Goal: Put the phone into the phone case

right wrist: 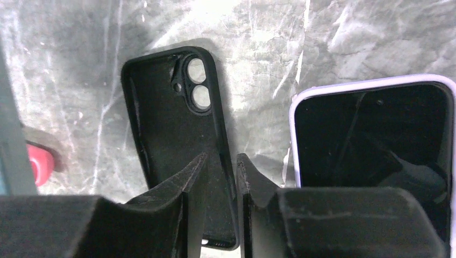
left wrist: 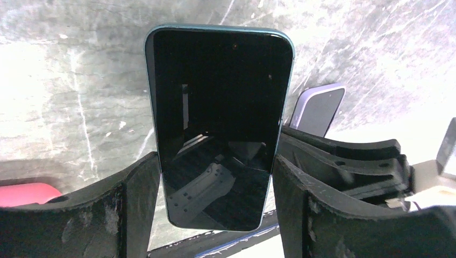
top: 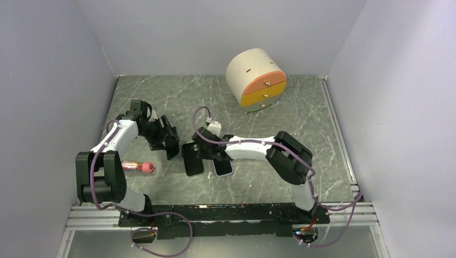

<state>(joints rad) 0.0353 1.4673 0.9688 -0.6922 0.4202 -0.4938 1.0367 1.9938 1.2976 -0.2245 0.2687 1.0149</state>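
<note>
The counter (top: 301, 123) is a grey-green, marble-veined slab. At its back right stands a round cream drawer box (top: 255, 78). Its orange and yellow drawer fronts are closed, so what is inside is hidden.

The black phone case (right wrist: 172, 134) lies flat near the middle with its hollow side up and nothing in it. It is matte, with soft rounded corners and two round camera holes at one end.

The left pincer (left wrist: 218, 161) grips the teal-rimmed phone (left wrist: 220, 118) by its long edges. The dark glass screen faces the wrist camera, and the phone sits just left of the case.

The right pincer (right wrist: 222, 158) stands over the case's right wall with its fingers narrowly parted around that rim. I cannot tell whether they pinch it.

Just right of the case lies a lavender-rimmed phone (right wrist: 376, 134), screen up and partly under the right pincer.

A pink tube-like thing (top: 137, 167) rests near the left arm, well apart from the case.
</note>
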